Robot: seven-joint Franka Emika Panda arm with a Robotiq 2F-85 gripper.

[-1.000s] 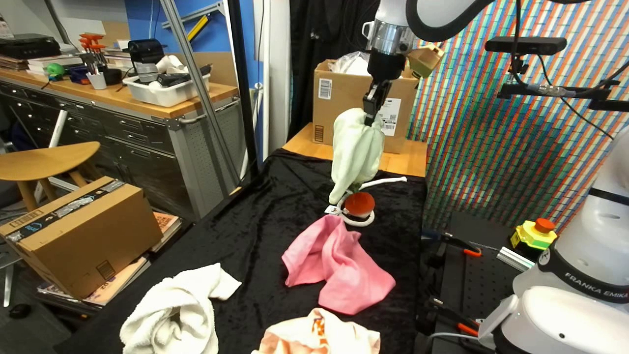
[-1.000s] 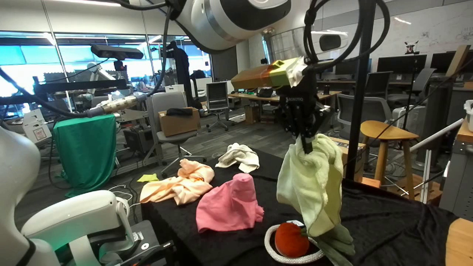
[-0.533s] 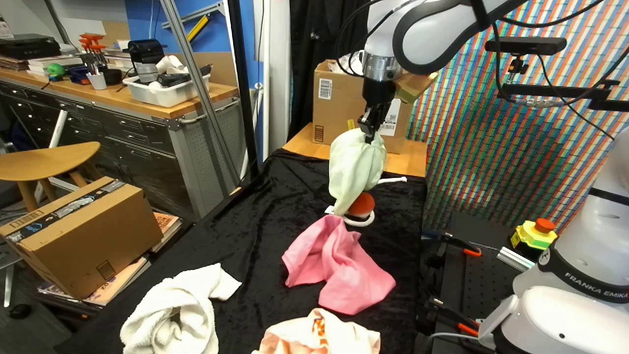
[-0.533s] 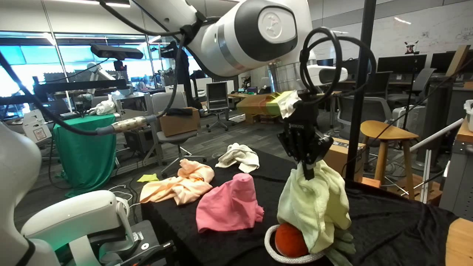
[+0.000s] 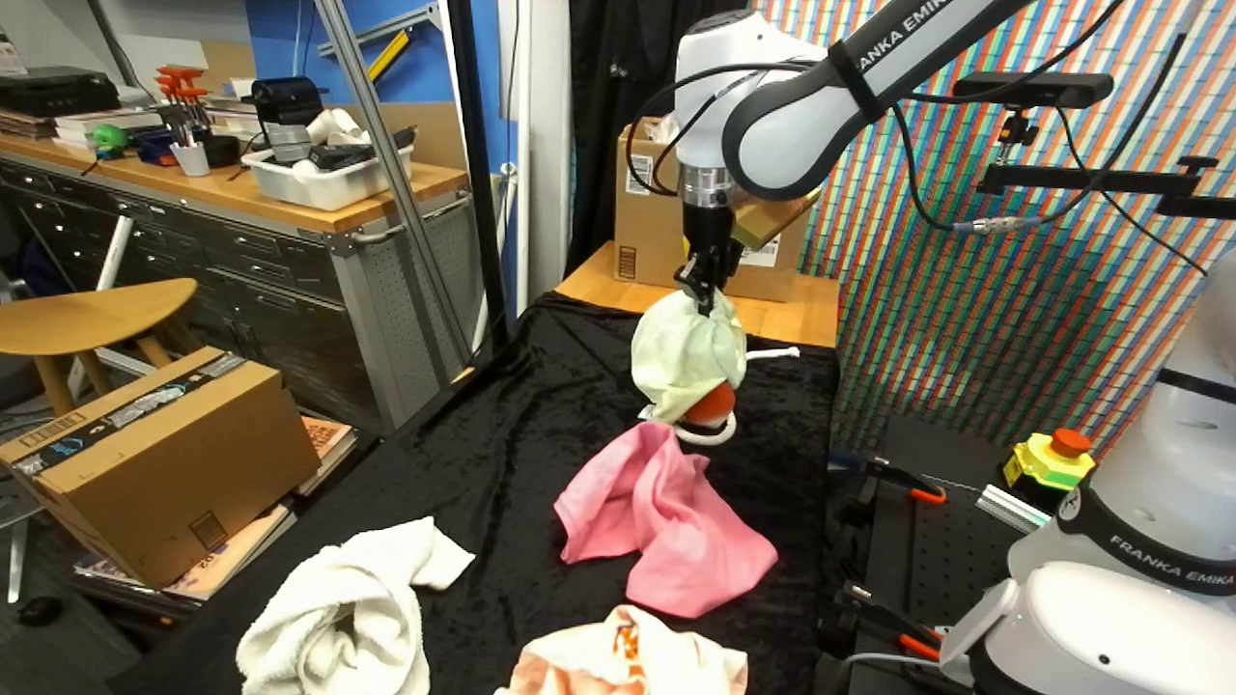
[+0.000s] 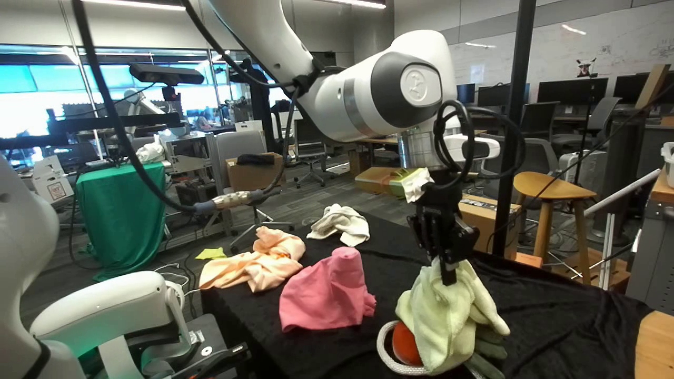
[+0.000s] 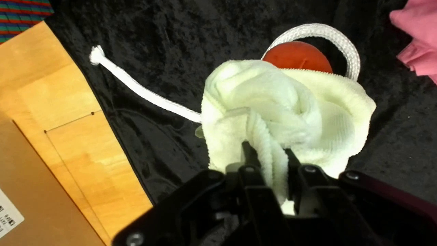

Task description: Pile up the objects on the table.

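My gripper (image 7: pixel 267 147) is shut on a raised fold of the pale yellow-green cloth (image 7: pixel 263 89), whose fabric fills the gap between the fingers. Below, in both exterior views, that cloth (image 6: pixel 442 321) hangs bunched over part of the small red item (image 6: pixel 404 347) and the white cord (image 6: pixel 383 350); whether it rests on the table (image 5: pixel 483 483) I cannot tell. Beside them lies the pink cloth (image 5: pixel 666 531), partly raised in a peak. Farther off are the white cloth (image 5: pixel 338 608) and the orange-and-white cloth (image 5: pixel 628 656), cut off by the frame edge in this view.
Grey-green leaf-like pieces (image 6: pixel 487 350) stick out from under the held cloth. A cardboard box (image 5: pixel 657 222) stands on the wooden surface (image 5: pixel 816 319) past the black cloth's far edge. A metal post (image 5: pixel 406 193) rises along the side.
My gripper has come down with the pale yellow-green cloth, which now bunches lower and covers more of the red item and the cord. The remaining cloths have stayed put.
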